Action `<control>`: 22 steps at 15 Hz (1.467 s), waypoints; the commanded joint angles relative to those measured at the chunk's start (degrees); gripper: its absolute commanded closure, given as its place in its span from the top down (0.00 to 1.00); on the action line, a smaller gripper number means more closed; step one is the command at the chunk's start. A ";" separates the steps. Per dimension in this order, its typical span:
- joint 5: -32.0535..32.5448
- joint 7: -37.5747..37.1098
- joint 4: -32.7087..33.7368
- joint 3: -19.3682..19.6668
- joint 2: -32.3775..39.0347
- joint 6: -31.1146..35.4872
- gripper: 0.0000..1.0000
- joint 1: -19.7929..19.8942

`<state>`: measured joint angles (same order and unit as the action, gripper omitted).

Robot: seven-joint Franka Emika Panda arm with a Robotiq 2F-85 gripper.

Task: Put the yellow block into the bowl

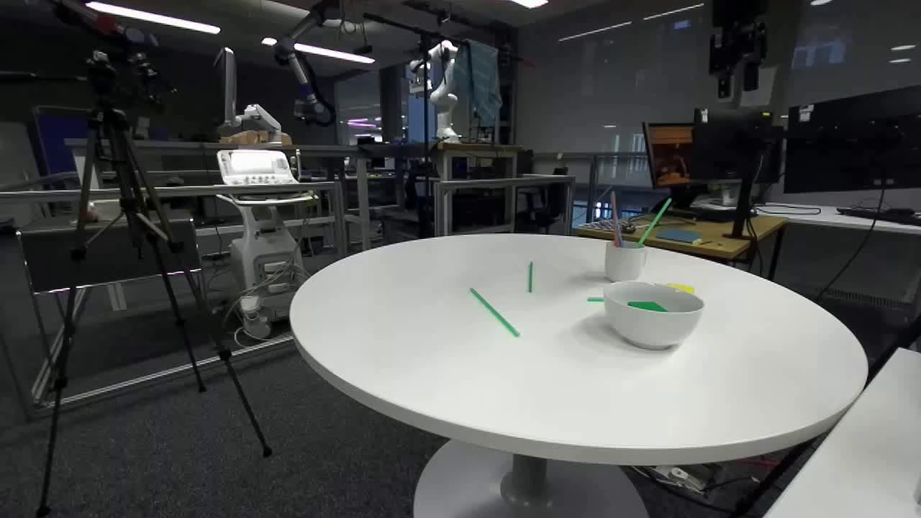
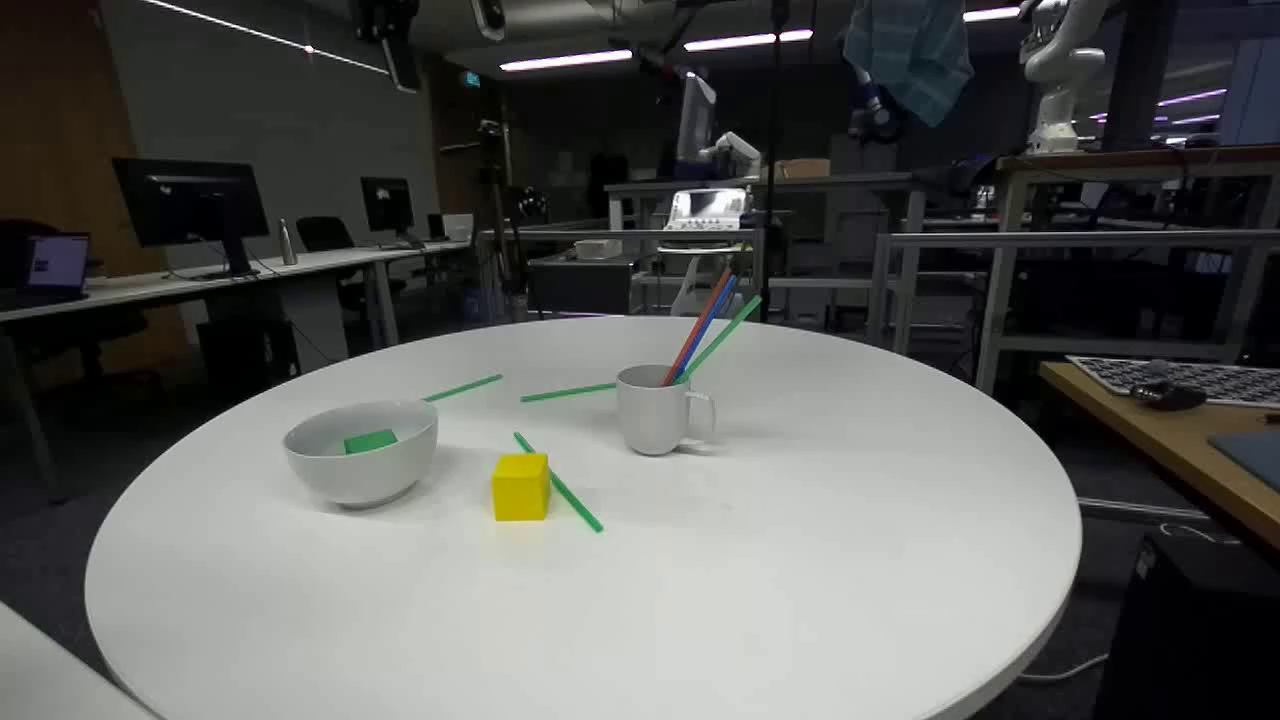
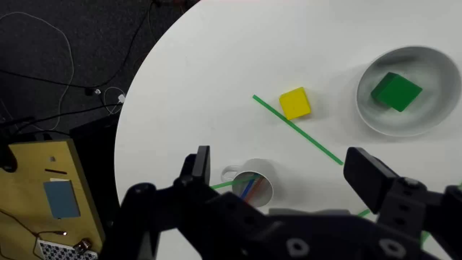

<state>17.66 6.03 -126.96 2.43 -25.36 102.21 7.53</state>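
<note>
The yellow block (image 2: 520,487) sits on the round white table beside a green stick and apart from the bowl. It also shows in the wrist view (image 3: 295,103) and, mostly hidden behind the bowl, in an exterior view (image 1: 682,288). The white bowl (image 2: 365,478) stands upright with a green block (image 2: 370,441) inside; the bowl (image 3: 438,76) is at the right of the wrist view, and it shows in an exterior view (image 1: 651,327). My gripper (image 3: 278,162) is open and empty. In an exterior view the gripper (image 1: 737,80) is high above the table.
A white cup (image 2: 655,415) holding red, blue and green sticks stands on the table (image 2: 760,600). In the wrist view the cup (image 3: 265,168) appears between the fingers, far below. Several green sticks (image 1: 494,311) lie on the table. A wooden desk (image 2: 1200,420) is beyond the table's edge.
</note>
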 commanded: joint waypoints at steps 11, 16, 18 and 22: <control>0.40 -0.23 0.26 0.95 0.39 -0.10 1.00 -1.01; -0.88 1.97 1.80 3.78 5.82 1.44 1.00 -0.55; -2.08 3.65 2.67 5.40 8.90 3.20 1.00 -0.47; -4.38 6.79 5.06 8.03 17.33 8.53 1.00 0.11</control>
<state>15.90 9.32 -126.10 8.59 -15.11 108.60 7.43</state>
